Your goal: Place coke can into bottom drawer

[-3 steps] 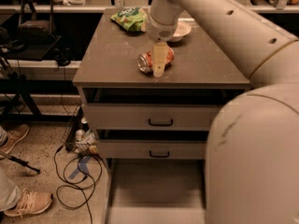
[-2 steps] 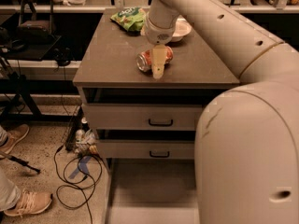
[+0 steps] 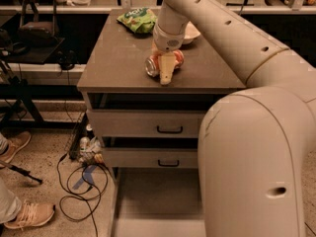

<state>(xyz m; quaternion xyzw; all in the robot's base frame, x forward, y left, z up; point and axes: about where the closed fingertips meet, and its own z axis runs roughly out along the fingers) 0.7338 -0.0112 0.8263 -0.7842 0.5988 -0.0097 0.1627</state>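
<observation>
A large cream robot arm (image 3: 256, 132) fills the R side and reaches down over a grey cabinet w/ a brown tabletop (image 3: 113, 68). The hand (image 3: 165, 70) is low at the tabletop's front-ctr, right at the coke can (image 3: 154, 65). The can lies on its side on the tabletop, silver end facing L, orange-red body partly hidden by a pale part of the hand crossing in front of it. Can't tell whether the hand is closed on the can or just around it. Farther back on the tabletop lies a green snack bag (image 3: 137, 19), and just R of the arm's wrist sits a white bowl (image 3: 191, 32), mostly hidden; its contents can't be seen. Below the tabletop are two closed grey drawers w/ black handles, upper (image 3: 169, 129) and middle (image 3: 168, 163). The bottom drawer (image 3: 158, 201) is pulled out toward the viewer, its flat grey floor showing; the can isn't in it. On the floor at L: tangled cables (image 3: 81, 191) and a person's sneaker (image 3: 30, 215).
</observation>
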